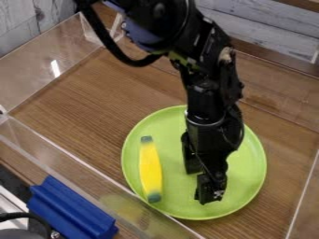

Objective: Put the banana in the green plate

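The yellow banana [149, 168] with its dark green tip lies flat on the left part of the green plate [249, 154], pointing toward the front. My gripper [208, 189] hangs over the plate's right half, fingers pointing down and open, with nothing between them. It stands a short way to the right of the banana, apart from it. The black arm rises from the gripper toward the upper left and hides part of the plate's middle.
A blue ridged block [69, 213] sits at the front left, beside the clear plastic wall [50, 159] that rings the wooden table [112, 103]. A pale planked wall runs along the back.
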Robot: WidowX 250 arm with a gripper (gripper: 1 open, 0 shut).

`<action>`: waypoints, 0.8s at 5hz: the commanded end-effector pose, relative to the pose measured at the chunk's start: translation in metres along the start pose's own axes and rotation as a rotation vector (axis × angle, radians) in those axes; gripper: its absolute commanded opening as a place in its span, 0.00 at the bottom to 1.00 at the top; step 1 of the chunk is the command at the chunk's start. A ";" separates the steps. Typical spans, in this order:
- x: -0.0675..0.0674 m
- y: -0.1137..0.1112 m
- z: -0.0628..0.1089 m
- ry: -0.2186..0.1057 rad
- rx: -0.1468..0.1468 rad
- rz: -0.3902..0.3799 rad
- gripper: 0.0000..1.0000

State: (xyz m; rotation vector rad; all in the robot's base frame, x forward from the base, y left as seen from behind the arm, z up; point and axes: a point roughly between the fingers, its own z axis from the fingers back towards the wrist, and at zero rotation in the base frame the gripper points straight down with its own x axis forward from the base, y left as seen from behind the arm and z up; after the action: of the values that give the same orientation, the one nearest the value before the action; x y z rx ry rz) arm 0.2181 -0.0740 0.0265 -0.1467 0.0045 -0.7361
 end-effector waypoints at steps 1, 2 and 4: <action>0.008 0.005 0.015 -0.048 0.033 0.008 1.00; 0.007 0.006 0.017 -0.048 0.037 0.019 0.00; 0.006 0.008 0.023 -0.046 0.034 0.041 1.00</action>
State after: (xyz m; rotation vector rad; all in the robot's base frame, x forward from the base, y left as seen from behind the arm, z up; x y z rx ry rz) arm 0.2164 -0.0682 0.0329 -0.1415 0.0231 -0.6928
